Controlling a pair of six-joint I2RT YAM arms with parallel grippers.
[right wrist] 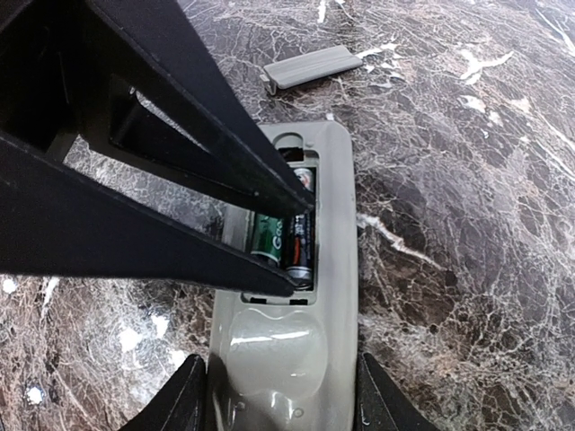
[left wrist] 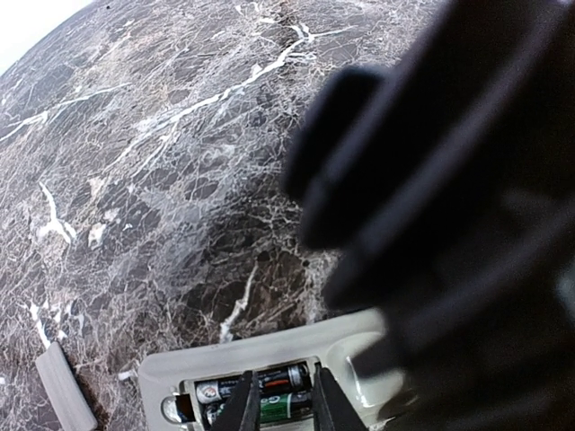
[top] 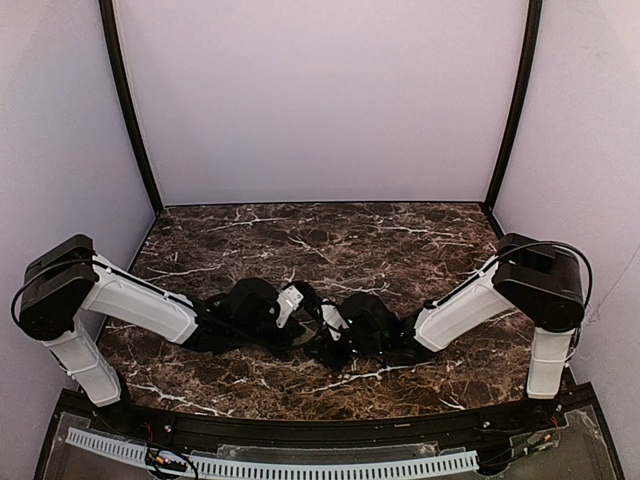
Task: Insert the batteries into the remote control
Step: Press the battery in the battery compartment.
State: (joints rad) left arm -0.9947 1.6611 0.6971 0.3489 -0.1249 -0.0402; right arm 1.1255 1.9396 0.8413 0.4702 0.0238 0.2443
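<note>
Item: small flat white plastic remote control (right wrist: pixel 278 350), greyish back up on the dark veined marble table (right wrist: pixel 467 224), battery bay open. Two slim green-tinted dark cylindrical batteries (right wrist: pixel 283 238) lie in the bay.

My right gripper (right wrist: pixel 283 400) clamps the remote's long edges. I judge the casing light, rigid and slick, and best held there.

My left gripper (left wrist: pixel 281 406) stands narrowly parted over the batteries; I cannot tell whether it grips one. They look smooth and likely to roll, so take them mid-barrel.

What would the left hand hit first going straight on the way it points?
Probably the batteries in the remote control's open compartment; the left hand points right at them. Depth is unclear, so it may already touch.
</note>
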